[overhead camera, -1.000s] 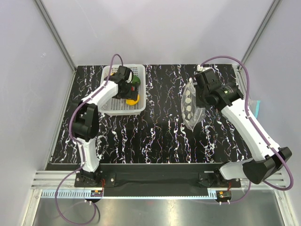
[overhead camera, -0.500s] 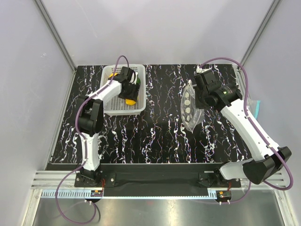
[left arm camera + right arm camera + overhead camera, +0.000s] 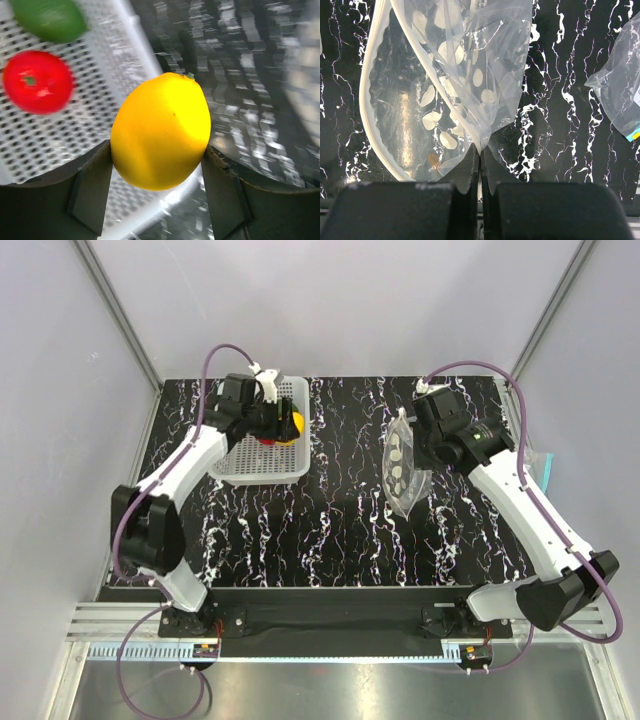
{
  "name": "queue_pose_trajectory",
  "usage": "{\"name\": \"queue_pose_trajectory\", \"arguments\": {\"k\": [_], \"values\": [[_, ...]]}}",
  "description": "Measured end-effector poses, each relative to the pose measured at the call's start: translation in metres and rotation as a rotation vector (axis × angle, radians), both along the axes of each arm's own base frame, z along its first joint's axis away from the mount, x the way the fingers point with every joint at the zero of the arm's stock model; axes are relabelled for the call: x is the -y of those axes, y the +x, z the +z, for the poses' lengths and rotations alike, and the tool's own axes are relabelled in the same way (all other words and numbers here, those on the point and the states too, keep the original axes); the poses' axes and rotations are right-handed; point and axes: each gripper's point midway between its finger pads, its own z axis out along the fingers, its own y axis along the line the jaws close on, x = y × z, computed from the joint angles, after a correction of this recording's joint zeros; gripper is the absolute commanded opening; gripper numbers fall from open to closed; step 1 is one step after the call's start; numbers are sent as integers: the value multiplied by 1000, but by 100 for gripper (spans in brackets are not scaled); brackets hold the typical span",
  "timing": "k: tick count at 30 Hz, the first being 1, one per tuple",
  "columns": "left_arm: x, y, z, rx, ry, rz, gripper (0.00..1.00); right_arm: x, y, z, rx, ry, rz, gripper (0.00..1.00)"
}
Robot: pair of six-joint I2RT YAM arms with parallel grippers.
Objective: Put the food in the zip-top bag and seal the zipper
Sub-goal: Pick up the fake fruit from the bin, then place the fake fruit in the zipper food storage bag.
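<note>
My left gripper [image 3: 156, 150] is shut on a yellow toy fruit [image 3: 160, 130], one piece of the food, and holds it above the right rim of the white mesh basket [image 3: 262, 462]. A red fruit [image 3: 37, 81] and a dark green one [image 3: 50, 19] lie in the basket below. From the top view, the left gripper [image 3: 283, 421] hangs over the basket's far right part. My right gripper [image 3: 480, 156] is shut on a fold of the zip-top bag [image 3: 455, 75], a clear pouch with white dots. Its pale zipper [image 3: 367, 100] curves open on the left. The bag [image 3: 403, 465] hangs mid-table.
Another clear bag [image 3: 620, 85] with a teal-blue strip lies at the table's right edge, seen from above as well [image 3: 545, 465]. The black marbled table [image 3: 330, 520] stretches between the basket and the held bag. Grey walls enclose the back and sides.
The left gripper closed on the yellow fruit in the basket and lifted it, the arm swinging up and back. The right arm and bag stayed still.
</note>
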Motion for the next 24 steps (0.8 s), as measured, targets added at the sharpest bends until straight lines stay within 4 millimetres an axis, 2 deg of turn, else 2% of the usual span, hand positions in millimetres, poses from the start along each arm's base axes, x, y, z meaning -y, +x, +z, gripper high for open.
{"name": "queue_pose_trajectory", "arguments": {"k": [4,9,14,19,24], "values": [[26,-40,43,75,-130,-79,37,-2,2,-3,-9,0,4,0],[84,-105,95,172,-251,-262,37,-7,4,-8,-23,11,15,0],[131,-166,123,206,-376,-427,37,-13,3,-8,-33,37,35,0],[161,-197,130,170,-463,-499,36,-18,2,-7,-40,60,51,0],[186,-199,132,134,-549,-504,33,-26,-1,-7,-55,98,70,0]]}}
